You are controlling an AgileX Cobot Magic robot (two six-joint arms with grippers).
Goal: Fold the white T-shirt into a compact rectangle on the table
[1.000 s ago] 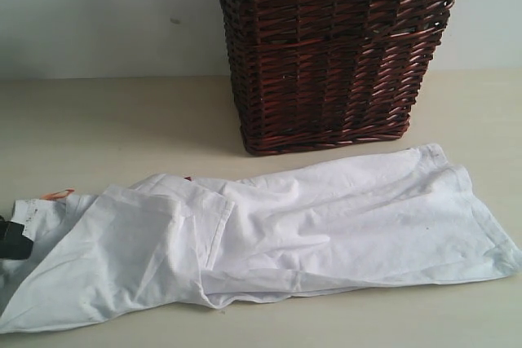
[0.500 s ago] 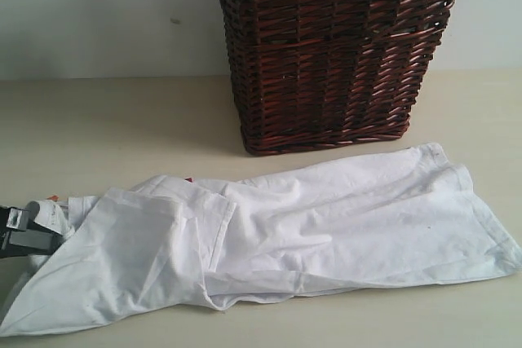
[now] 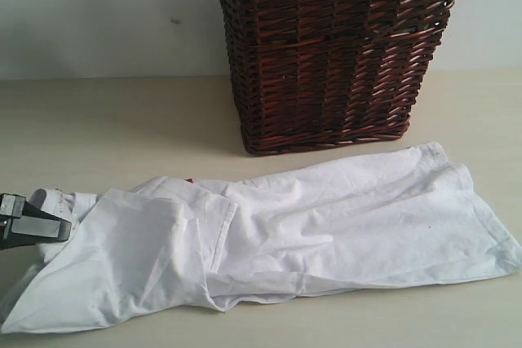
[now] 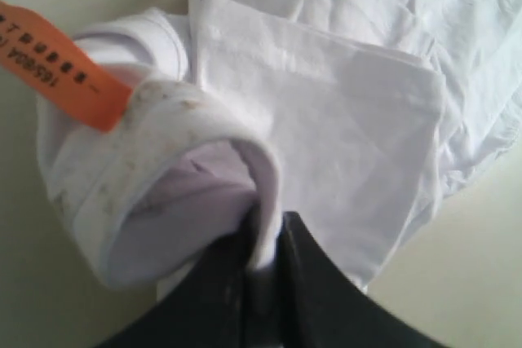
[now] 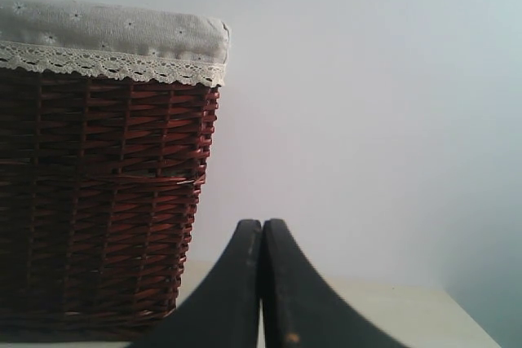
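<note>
The white T-shirt [image 3: 310, 226] lies folded lengthwise across the pale table [image 3: 106, 128], stretching from the left edge to the right. At the far left my left gripper [image 3: 49, 222] is shut on the shirt's neck end, lifted a little off the table. In the left wrist view the collar [image 4: 196, 120] curls over my left gripper [image 4: 265, 262], whose jaws pinch the white cloth, and the orange neck tag [image 4: 61, 63] sticks out beside it. A tiny bit of the red strip [image 3: 188, 178] peeks out. My right gripper [image 5: 262, 283] is shut on nothing, held up in the air away from the shirt.
A dark brown wicker basket [image 3: 334, 55] with a lace-trimmed lining stands at the back middle of the table, just behind the shirt. It also fills one side of the right wrist view as the basket [image 5: 98, 201]. A pale wall [image 3: 106, 14] rises behind.
My left gripper has moved in from the left edge with the neck end, rising slightly and carrying it to the right. The orange tag no longer shows in the exterior view.
</note>
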